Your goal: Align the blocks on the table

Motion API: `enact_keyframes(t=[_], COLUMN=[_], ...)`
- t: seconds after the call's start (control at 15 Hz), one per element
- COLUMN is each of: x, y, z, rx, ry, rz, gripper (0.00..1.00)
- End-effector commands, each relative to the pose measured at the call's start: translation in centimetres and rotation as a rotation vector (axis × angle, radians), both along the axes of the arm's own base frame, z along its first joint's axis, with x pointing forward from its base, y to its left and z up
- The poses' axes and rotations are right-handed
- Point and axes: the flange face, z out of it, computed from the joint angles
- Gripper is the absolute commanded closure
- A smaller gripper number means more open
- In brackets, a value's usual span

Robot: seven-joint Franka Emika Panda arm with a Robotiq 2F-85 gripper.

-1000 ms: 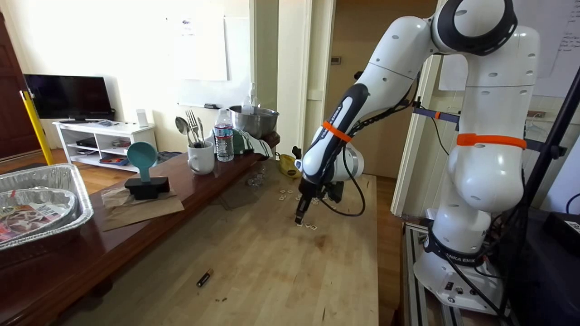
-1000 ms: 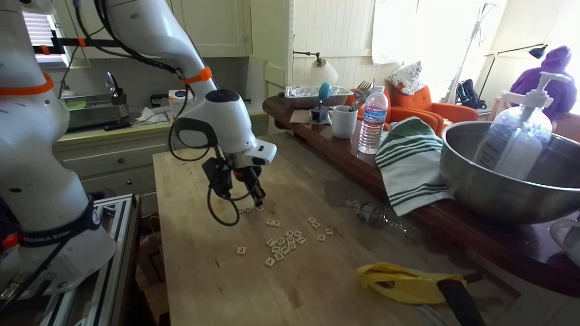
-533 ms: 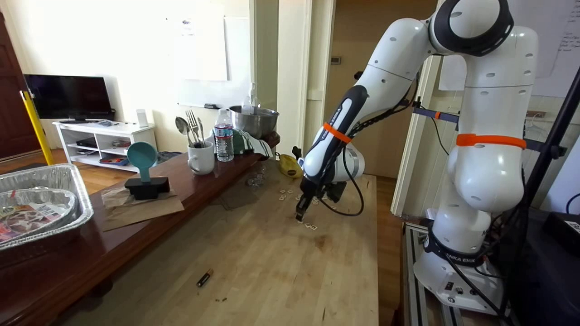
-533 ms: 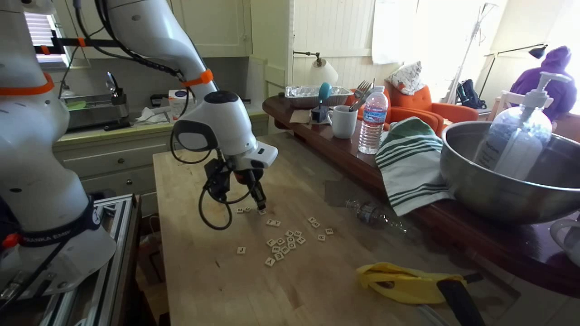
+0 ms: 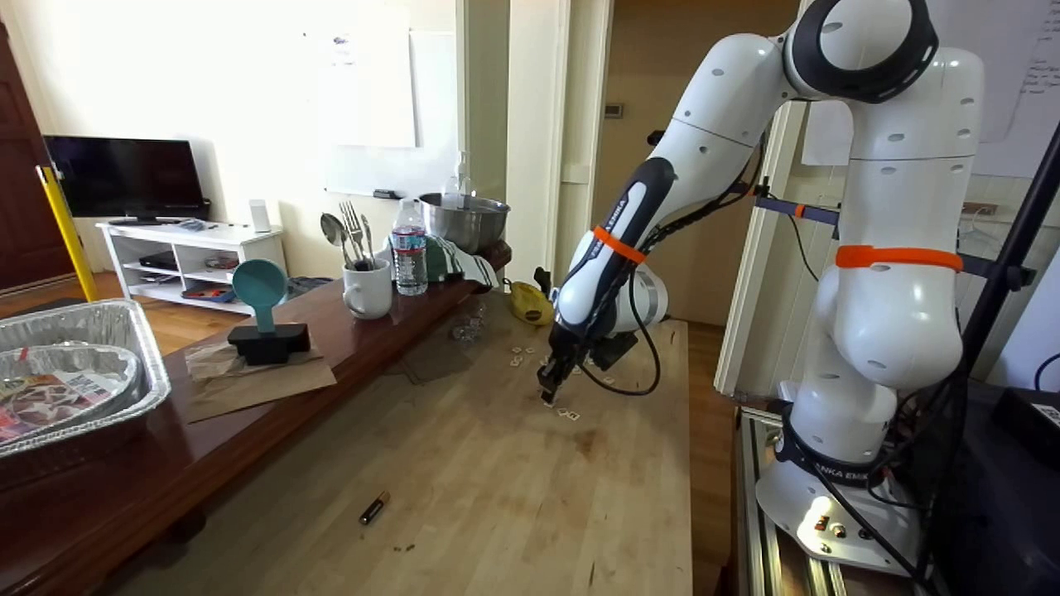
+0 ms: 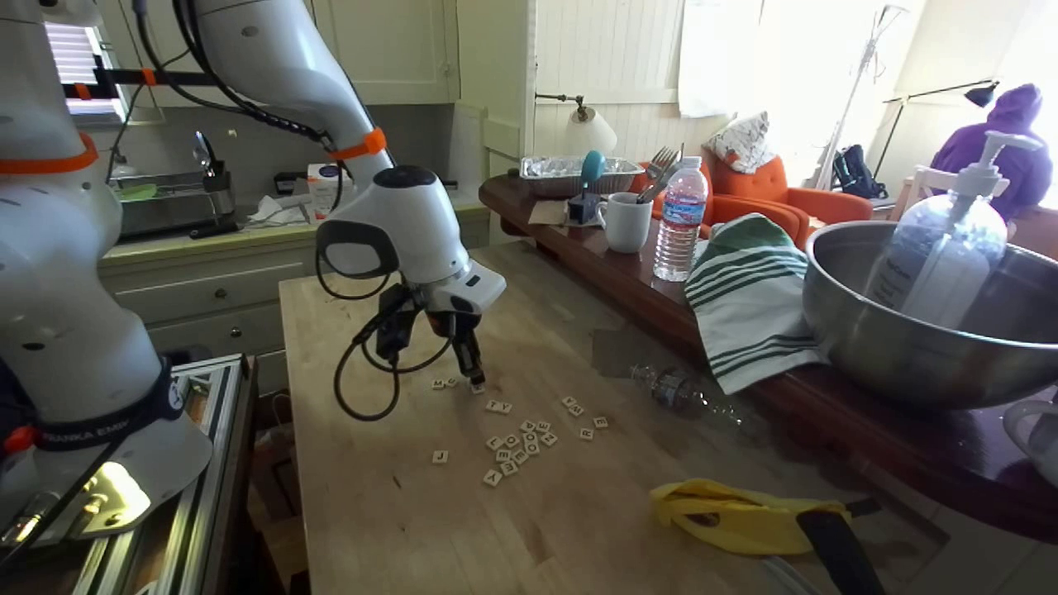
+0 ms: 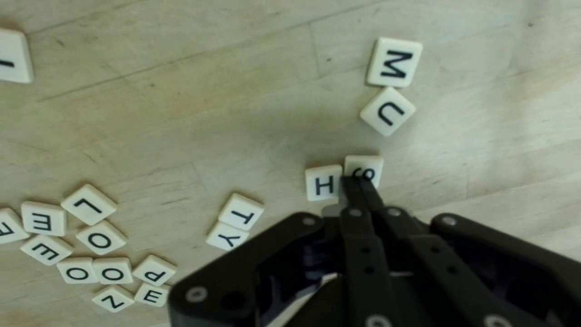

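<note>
Resting flat on the worktop [image 6: 446, 537], the blocks [image 6: 520, 456] are thin, square, cream-white tiles with slightly rounded corners, each legible one bearing a single black letter. The worktop is pale-brown wood with visible grain, plank lines and scattered dark marks. The jaws are fully closed, finger against finger, and grip nothing; their tips overlap a partly covered block [image 7: 364, 166] with a curved character, and contact cannot be determined. With clock positions taken from these tips in the wrist view, the H block [image 7: 324, 182] is at nine, just beside the covered one. At one o'clock is the U block [image 7: 388, 111], with the M block [image 7: 395, 62] just beyond it at a different angle. Between eight and nine lie the T block [image 7: 241, 211] and Y block [image 7: 228, 235], edge to edge; farther out is a loose cluster [image 7: 100, 237] including an L block [image 7: 89, 204] and several marked O and E. From the tips in an exterior view, the J block [image 6: 440, 456] lies apart at seven and the R block [image 6: 586, 434] at four. The base collar [image 6: 74, 438] reads FRANKA EMIK, its end unclear. The upright bottle [image 6: 679, 231] has a red, white and blue label [image 6: 684, 211], too small to read; the dispenser [image 6: 942, 256] carries blurred print.
</note>
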Motion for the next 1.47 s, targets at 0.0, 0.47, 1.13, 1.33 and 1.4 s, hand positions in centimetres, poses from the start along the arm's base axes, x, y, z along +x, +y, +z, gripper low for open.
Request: enact_keyframes(t=[0.0, 0.47, 1.13, 1.33, 1.4], x=[-1.5, -1.8, -1.4, -1.0, -0.9], y=[0.0, 0.3, 1.0, 0.9, 0.9], z=[-2.0, -1.7, -0.6, 0.5, 0.9], rx=[0.015, 0.018, 0.012, -0.007, -0.013], ry=[0.085, 0.136, 0.189, 0.140, 0.123], rz=[-0.041, -0.026, -0.038, -0.023, -0.014], gripper=[1.00, 1.00, 1.00, 1.00, 1.00])
